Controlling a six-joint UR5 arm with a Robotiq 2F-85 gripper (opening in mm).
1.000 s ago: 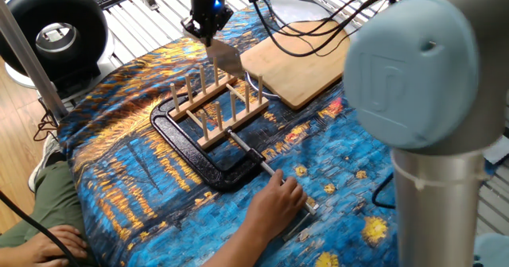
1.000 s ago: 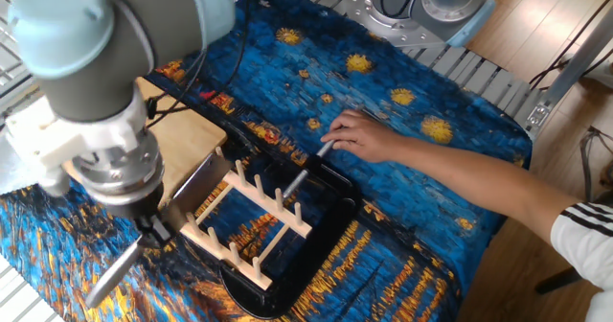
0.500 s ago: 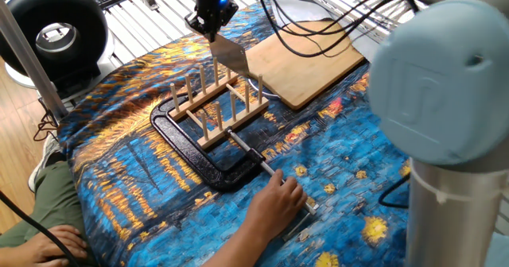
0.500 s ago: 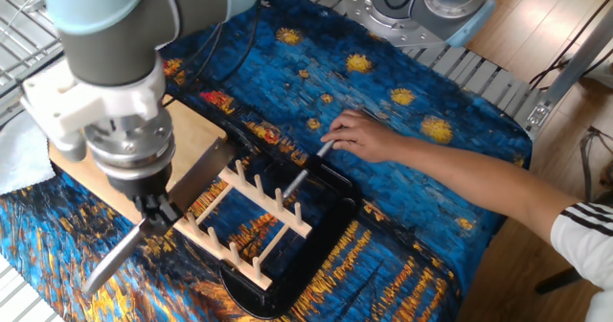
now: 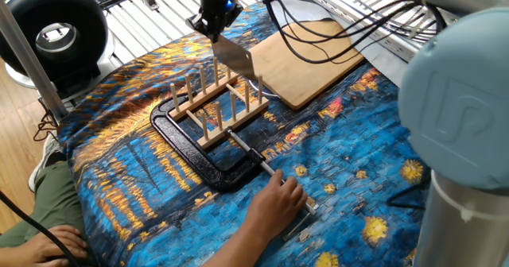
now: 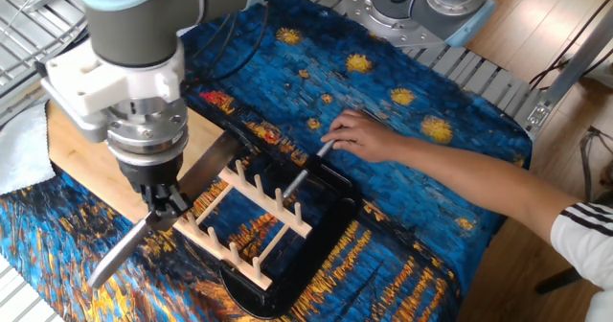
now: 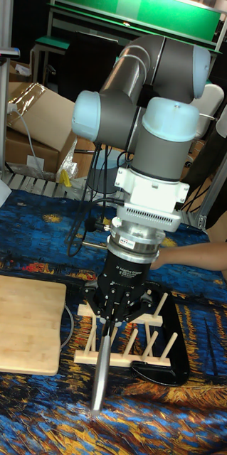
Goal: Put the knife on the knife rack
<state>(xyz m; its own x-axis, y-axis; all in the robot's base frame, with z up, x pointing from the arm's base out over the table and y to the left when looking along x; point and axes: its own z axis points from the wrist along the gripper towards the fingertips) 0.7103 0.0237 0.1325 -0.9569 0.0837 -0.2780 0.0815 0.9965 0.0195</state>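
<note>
My gripper (image 5: 213,30) is shut on the knife (image 5: 232,58), holding it at the joint of handle and blade. The broad grey blade slants down over the far end of the light-wood knife rack (image 5: 238,118); I cannot tell whether it touches the pegs. In the other fixed view the gripper (image 6: 165,212) hangs at the rack's (image 6: 273,205) left end, with the blade (image 6: 209,164) pointing up-right and the handle down-left. The tall fixed view shows the gripper (image 7: 109,323) in front of the rack (image 7: 120,359), knife handle (image 7: 99,373) pointing down.
A black metal clamp (image 5: 191,152) surrounds the rack's near end, and a person's hand (image 5: 274,203) holds its steel rod. A bamboo cutting board (image 5: 310,60) lies just beyond the rack. Cables trail over the board, and a patterned blue cloth covers the table.
The gripper and knife have shifted slightly toward the cutting board side over the rack's far end. The person's hand and the clamp have stayed put.
</note>
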